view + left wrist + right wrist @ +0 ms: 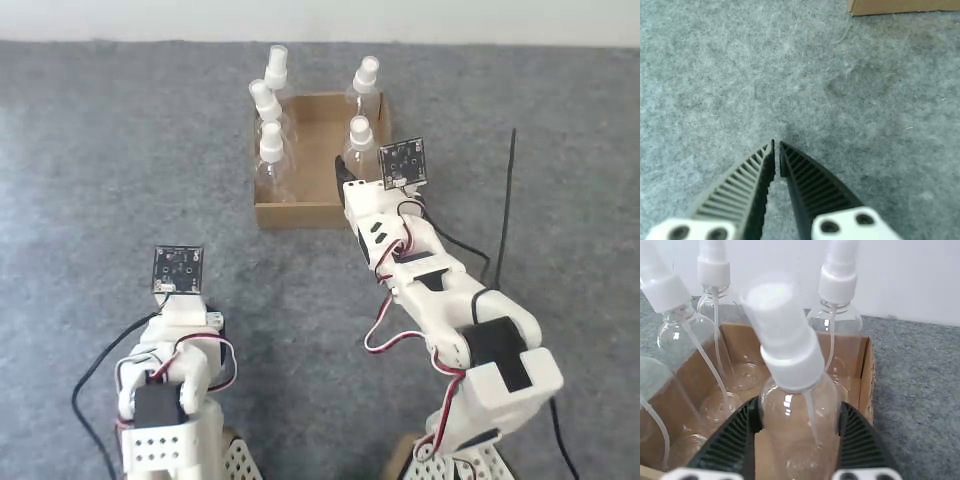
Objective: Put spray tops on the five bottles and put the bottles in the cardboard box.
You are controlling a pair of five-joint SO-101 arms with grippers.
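At 7 o'clock over the grey surface (pixel 100 150) the left tool (pixel 776 146) hangs with its tips together on nothing. At 12 o'clock sits the cardboard box (pixel 297 214), with four capped bottles (pixel 270 150) standing inside. The right tool (pixel 797 409) is clamped on the fifth bottle (pixel 792 385) at the box's 3 o'clock side — apparently already inside. The risk is that backing out crookedly tips it into its neighbour (pixel 835 315), or that a jaw snags the box wall.

Grey felt-like surface (pixel 120 150) across most of frame; white wall (pixel 500 20) strip along top edge; thin black cable lying right of centre.
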